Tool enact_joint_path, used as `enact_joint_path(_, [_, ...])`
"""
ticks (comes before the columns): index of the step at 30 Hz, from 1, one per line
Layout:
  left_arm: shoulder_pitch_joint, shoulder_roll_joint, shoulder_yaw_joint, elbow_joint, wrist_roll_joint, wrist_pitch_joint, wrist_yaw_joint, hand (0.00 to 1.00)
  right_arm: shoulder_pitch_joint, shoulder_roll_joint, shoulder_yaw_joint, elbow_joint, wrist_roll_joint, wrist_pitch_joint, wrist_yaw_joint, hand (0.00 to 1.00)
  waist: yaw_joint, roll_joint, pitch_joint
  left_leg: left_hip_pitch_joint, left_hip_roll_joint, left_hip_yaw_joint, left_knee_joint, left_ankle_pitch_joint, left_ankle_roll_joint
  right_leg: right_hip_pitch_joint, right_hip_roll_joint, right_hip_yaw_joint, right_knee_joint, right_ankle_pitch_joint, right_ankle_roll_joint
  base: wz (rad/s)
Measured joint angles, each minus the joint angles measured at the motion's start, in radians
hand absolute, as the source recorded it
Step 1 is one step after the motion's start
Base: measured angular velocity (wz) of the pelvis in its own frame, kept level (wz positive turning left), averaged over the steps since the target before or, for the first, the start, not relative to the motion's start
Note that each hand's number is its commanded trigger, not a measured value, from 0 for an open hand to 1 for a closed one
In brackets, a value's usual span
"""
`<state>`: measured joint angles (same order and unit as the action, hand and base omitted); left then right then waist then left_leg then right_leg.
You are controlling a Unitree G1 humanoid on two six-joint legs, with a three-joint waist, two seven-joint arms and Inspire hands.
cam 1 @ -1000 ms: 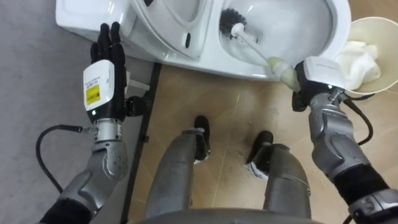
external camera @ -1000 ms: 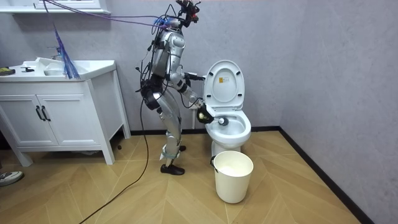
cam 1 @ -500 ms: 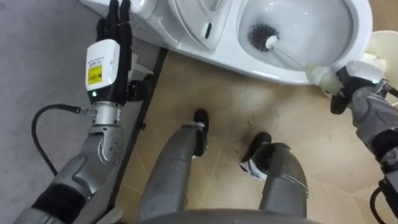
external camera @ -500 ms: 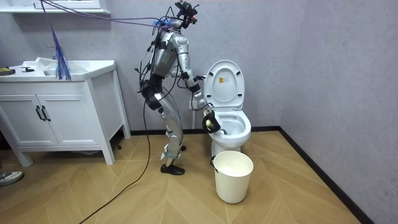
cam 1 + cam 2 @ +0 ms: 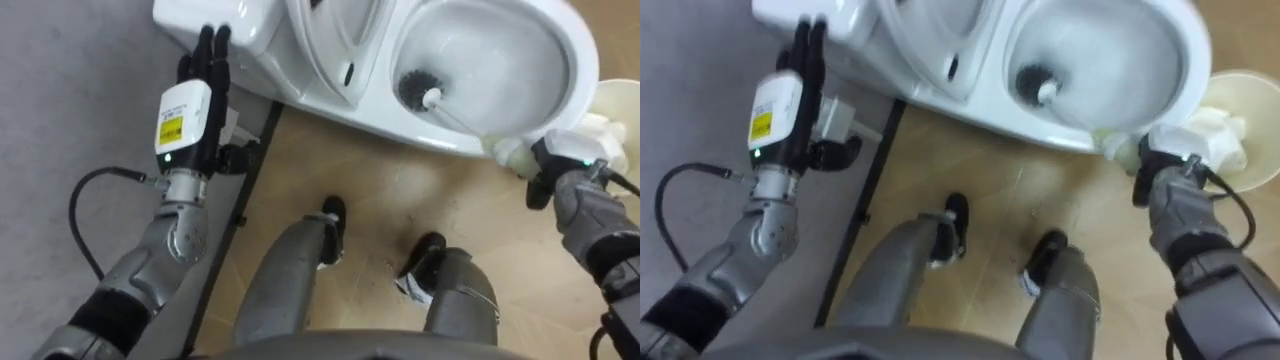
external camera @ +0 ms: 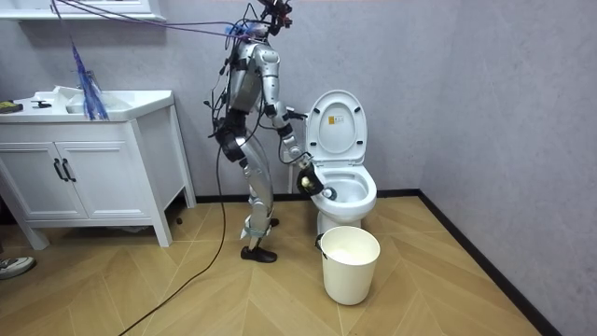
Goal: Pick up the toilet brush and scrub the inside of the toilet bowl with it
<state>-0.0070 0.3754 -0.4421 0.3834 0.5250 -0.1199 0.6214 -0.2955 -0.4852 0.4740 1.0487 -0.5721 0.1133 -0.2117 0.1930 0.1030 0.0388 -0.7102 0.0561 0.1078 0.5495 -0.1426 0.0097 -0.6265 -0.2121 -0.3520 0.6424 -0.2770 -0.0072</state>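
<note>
Standing by the toilet [image 6: 342,191] on its room-view left side, the robot leans toward the bowl. Its right hand [image 5: 560,172] is curled tight round the pale grip of the toilet brush [image 5: 505,150], just outside the near rim of the bowl [image 5: 575,75]. The thin handle slants over that rim and down inside, and the dark bristle head [image 5: 413,88] sits low against the white inner wall. The left hand [image 5: 200,100] is held flat with its fingers straight and together. It holds nothing, and its fingertips reach up to the edge of the toilet's white body beside the raised seat and lid [image 6: 336,117]; I cannot tell whether they touch. The lid has a small sticker [image 6: 329,119], its writing too small to read. A pale bucket [image 6: 350,264] stands on the floor just in front of the toilet, with something white bunched inside it.
</note>
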Motion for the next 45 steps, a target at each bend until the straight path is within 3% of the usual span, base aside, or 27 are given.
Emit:
enact_joint_path(5, [0.037, -0.01, 0.017, 0.055, -0.024, -0.019, 0.001, 0.0, 0.078, 0.026, -0.031, -0.001, 0.026, -0.048, -0.019, 1.0, -0.027, -0.014, 0.0001, 0.073, -0.004, 0.005, -0.031, -0.002, -0.004, 0.077, 0.003, -0.006, -0.036, -0.009, 0.006, 0.04])
enact_joint_path(8, [0.069, -0.009, 0.063, 0.072, -0.022, -0.032, -0.024, 0.0, 0.144, 0.058, -0.079, -0.002, 0.052, -0.074, -0.012, 1.0, -0.051, -0.056, -0.0009, 0.139, -0.013, 0.004, -0.045, -0.002, -0.004, 0.145, 0.0, -0.005, -0.057, -0.023, 0.014, 0.04])
enact_joint_path(11, [0.096, -0.011, 0.1, 0.082, -0.021, -0.039, -0.046, 0.0, 0.191, 0.065, -0.112, 0.0, 0.108, -0.093, 0.016, 1.0, -0.055, -0.084, -0.0016, 0.185, -0.011, 0.003, -0.062, -0.002, -0.004, 0.196, 0.006, -0.007, -0.085, -0.022, 0.016, 0.0])
enact_joint_path(13, [0.113, -0.021, 0.135, 0.113, -0.022, -0.037, -0.063, 0.0, 0.236, 0.069, -0.159, 0.006, 0.137, -0.099, 0.045, 1.0, -0.057, -0.1, -0.009, 0.23, -0.006, 0.004, -0.083, -0.003, -0.005, 0.249, 0.021, -0.008, -0.128, -0.01, 0.022, -0.03])
enact_joint_path(17, [0.15, -0.033, 0.18, 0.161, -0.025, -0.015, -0.097, 0.0, 0.285, 0.075, -0.206, 0.01, 0.174, -0.101, 0.064, 1.0, -0.068, -0.106, -0.0144, 0.309, 0.004, 0.006, -0.128, -0.012, -0.019, 0.328, 0.046, -0.014, -0.197, 0.011, 0.027, -0.08])
enact_joint_path(20, [0.215, -0.036, 0.215, 0.158, -0.024, -0.009, -0.119, 0.0, 0.334, 0.106, -0.253, 0.001, 0.176, -0.102, 0.075, 1.0, -0.092, -0.115, -0.0195, 0.365, 0.003, 0.003, -0.154, -0.019, -0.024, 0.386, 0.054, -0.022, -0.23, 0.016, 0.033, 0.03])
enact_joint_path(22, [0.29, -0.055, 0.27, 0.125, -0.026, -0.01, -0.125, 0.0, 0.41, 0.123, -0.279, -0.056, 0.175, -0.107, 0.081, 1.0, -0.092, -0.119, -0.0347, 0.431, 0.002, 0.003, -0.191, -0.023, -0.027, 0.455, 0.063, -0.02, -0.277, 0.025, 0.039, -0.02])
enact_joint_path(24, [0.328, -0.06, 0.314, 0.107, -0.065, -0.013, -0.123, 0.0, 0.454, 0.141, -0.301, -0.084, 0.178, -0.114, 0.087, 1.0, -0.099, -0.124, -0.0379, 0.478, -0.001, 0.004, -0.218, -0.023, -0.028, 0.502, 0.066, -0.022, -0.303, 0.026, 0.043, 0.0])
enact_joint_path(26, [0.363, -0.084, 0.379, 0.116, -0.133, -0.018, -0.123, 0.0, 0.49, 0.157, -0.324, -0.095, 0.182, -0.12, 0.103, 1.0, -0.103, -0.129, -0.0402, 0.546, -0.005, 0.012, -0.257, -0.022, -0.032, 0.565, 0.072, -0.023, -0.339, 0.031, 0.048, -0.06])
enact_joint_path(29, [0.397, -0.101, 0.402, 0.153, -0.212, -0.047, -0.125, 0.0, 0.521, 0.183, -0.374, -0.091, 0.181, -0.135, 0.106, 1.0, -0.107, -0.132, -0.043, 0.613, -0.008, 0.022, -0.296, -0.021, -0.035, 0.625, 0.076, -0.022, -0.377, 0.034, 0.054, -0.09])
enact_joint_path(30, [0.408, -0.12, 0.411, 0.188, -0.264, -0.057, -0.135, 0.0, 0.537, 0.191, -0.396, -0.09, 0.181, -0.136, 0.106, 1.0, -0.109, -0.13, -0.0446, 0.646, -0.011, 0.028, -0.314, -0.021, -0.036, 0.654, 0.076, -0.021, -0.393, 0.036, 0.056, -0.14])
enact_joint_path(33, [0.411, -0.163, 0.455, 0.276, -0.416, -0.052, -0.183, 0.0, 0.562, 0.216, -0.428, -0.092, 0.178, -0.135, 0.104, 1.0, -0.109, -0.136, -0.0444, 0.679, -0.013, 0.031, -0.329, -0.024, -0.041, 0.685, 0.078, -0.021, -0.406, 0.036, 0.057, -0.08])
enact_joint_path(36, [0.416, -0.172, 0.49, 0.366, -0.538, -0.031, -0.248, 0.0, 0.566, 0.233, -0.448, -0.093, 0.168, -0.135, 0.103, 1.0, -0.107, -0.147, -0.0406, 0.694, -0.014, 0.029, -0.33, -0.026, -0.042, 0.704, 0.08, -0.013, -0.423, 0.037, 0.06, -0.07])
enact_joint_path(37, [0.419, -0.175, 0.504, 0.386, -0.575, -0.026, -0.277, 0.0, 0.562, 0.238, -0.466, -0.096, 0.161, -0.135, 0.096, 1.0, -0.109, -0.144, -0.0338, 0.706, -0.014, 0.03, -0.33, -0.028, -0.044, 0.714, 0.081, -0.008, -0.425, 0.038, 0.06, -0.09])
enact_joint_path(41, [0.41, -0.205, 0.553, 0.467, -0.624, -0.007, -0.366, 0.0, 0.563, 0.262, -0.557, -0.113, 0.099, -0.137, 0.034, 1.0, -0.111, -0.126, -0.0321, 0.736, -0.013, 0.033, -0.347, -0.045, -0.046, 0.736, 0.087, 0.006, -0.439, 0.042, 0.068, -0.07])
enact_joint_path(45, [0.391, -0.207, 0.563, 0.547, -0.633, 0.012, -0.415, 0.0, 0.561, 0.286, -0.575, -0.134, 0.041, -0.156, -0.02, 1.0, -0.114, -0.123, -0.0322, 0.76, -0.009, 0.061, -0.36, -0.046, -0.046, 0.742, 0.091, 0.035, -0.439, 0.043, 0.068, -0.2])
